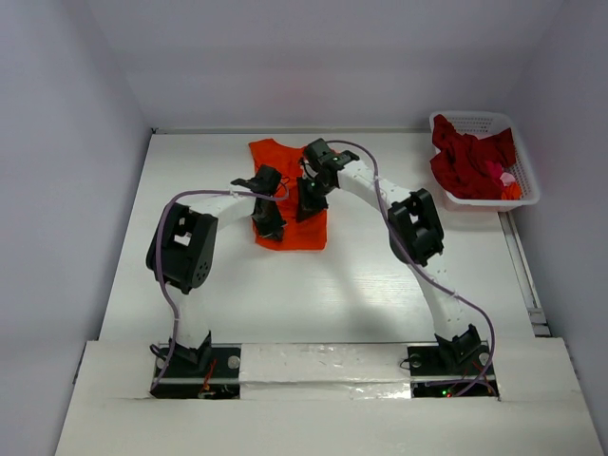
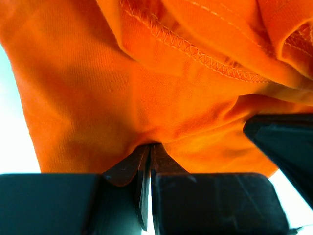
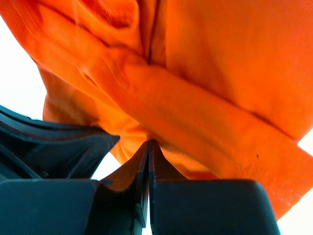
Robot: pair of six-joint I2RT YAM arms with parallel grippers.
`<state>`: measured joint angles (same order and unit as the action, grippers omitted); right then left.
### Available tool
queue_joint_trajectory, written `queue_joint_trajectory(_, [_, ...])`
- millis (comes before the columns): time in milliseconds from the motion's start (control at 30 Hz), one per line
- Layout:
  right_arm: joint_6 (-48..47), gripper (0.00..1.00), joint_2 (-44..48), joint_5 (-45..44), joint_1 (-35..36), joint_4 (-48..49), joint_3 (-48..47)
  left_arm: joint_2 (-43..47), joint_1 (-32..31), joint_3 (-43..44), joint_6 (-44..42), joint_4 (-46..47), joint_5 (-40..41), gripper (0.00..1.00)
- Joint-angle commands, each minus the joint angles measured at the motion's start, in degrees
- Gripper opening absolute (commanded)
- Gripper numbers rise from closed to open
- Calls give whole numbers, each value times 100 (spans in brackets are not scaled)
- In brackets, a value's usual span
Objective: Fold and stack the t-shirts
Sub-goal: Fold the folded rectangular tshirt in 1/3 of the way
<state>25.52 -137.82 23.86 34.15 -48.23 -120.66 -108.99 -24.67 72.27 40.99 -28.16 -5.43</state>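
Cloth is pinched in the left claw only as I read it: the left gripper has its jaws closed to a sliver on a small tuck of the orange t-shirt, and the right gripper is shut on nothing, just below a thicker, rolled band of the same shirt. From above, the shirt lies on the table towards the far side, between the two arms, partly bunched under them. The dark red t-shirts sit heaped in the basket at the far right, well apart from my work. My worry is the hold itself. The left claw has only a thin nip of fabric, so a quick pull could strip it out and drop the fold. I cannot tell how many layers the left claw has caught; if it has a hem plus a layer beneath, the fold will drag crooked and lump up. The two wrists are also very near each other over the shirt, so any inward move risks knocking them together. Uneven speed between the arms would twist the cloth rather than lay it flat.
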Motion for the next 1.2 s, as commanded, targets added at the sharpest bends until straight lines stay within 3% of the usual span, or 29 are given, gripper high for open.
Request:
queue_joint_trajectory(0, [-100, 3, -227, -100, -5, -195, -545, -210, -21, -301, 23, 65, 112, 0])
queue_joint_trajectory(333, [-91, 0, -851, -109, -57, -477, -1381, -52, -21, -433, 32, 13, 95, 0])
queue_joint_trajectory(1167, [-214, 0, -879, -303, -726, -573, -2321, -17, -73, -644, -12, 21, 95, 0])
